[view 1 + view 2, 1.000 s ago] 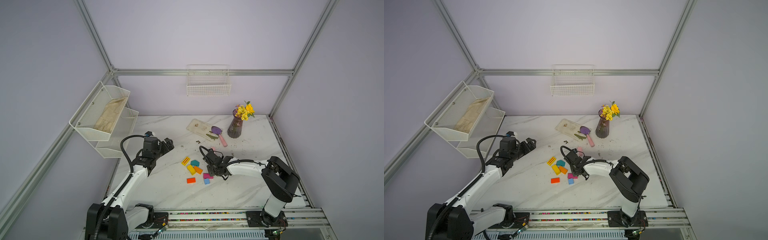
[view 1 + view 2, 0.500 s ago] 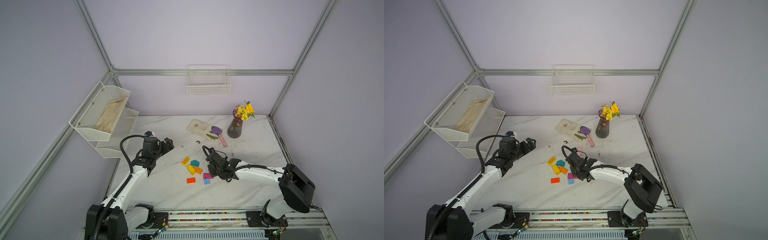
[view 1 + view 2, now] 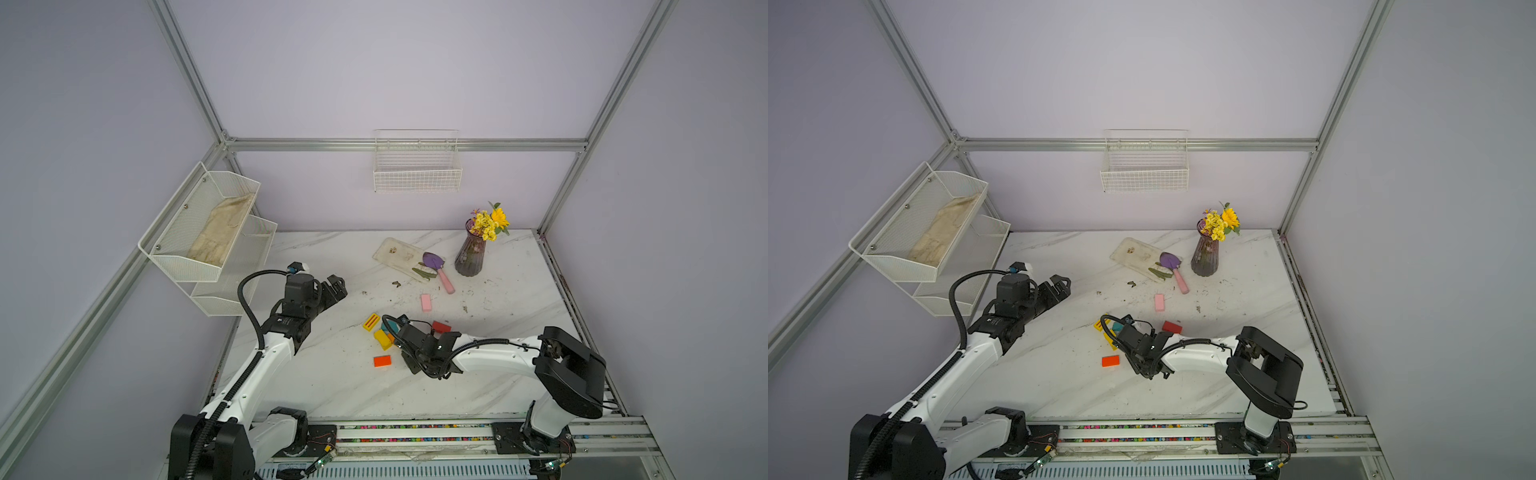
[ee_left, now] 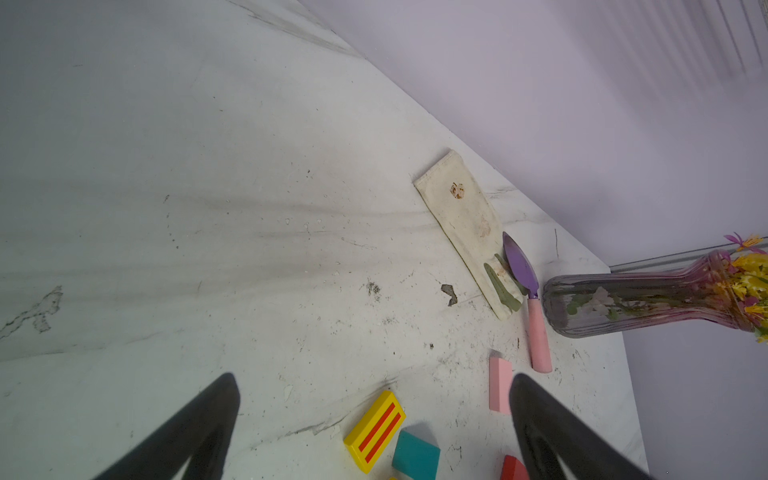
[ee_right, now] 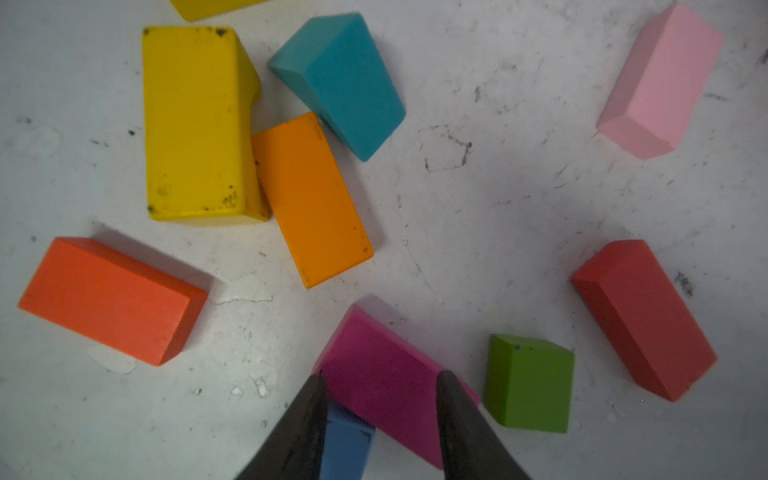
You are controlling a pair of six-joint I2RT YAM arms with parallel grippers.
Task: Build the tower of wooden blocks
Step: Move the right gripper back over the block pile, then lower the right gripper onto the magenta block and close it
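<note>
Right gripper (image 3: 417, 353) has shifted toward the front edge since a second ago; red block (image 3: 440, 327), hidden then, now shows behind it. Both top views: wood blocks (image 3: 383, 340) lie loose mid-way across the table (image 3: 332, 386), pink block (image 3: 1159, 302) farthest back, orange-red block (image 3: 1110, 360) front left; left gripper (image 3: 1059, 286) hangs well apart from them. Left wrist: fingers (image 4: 199, 424) spread wide, empty; yellow striped block (image 4: 376, 430) beside teal block (image 4: 415, 455). Right wrist: fingers (image 5: 299, 428) partly apart over magenta block (image 5: 374, 365), blue block (image 5: 347, 440) at its corner, green block (image 5: 530, 384) just beside; whether they clamp it, cannot tell
</note>
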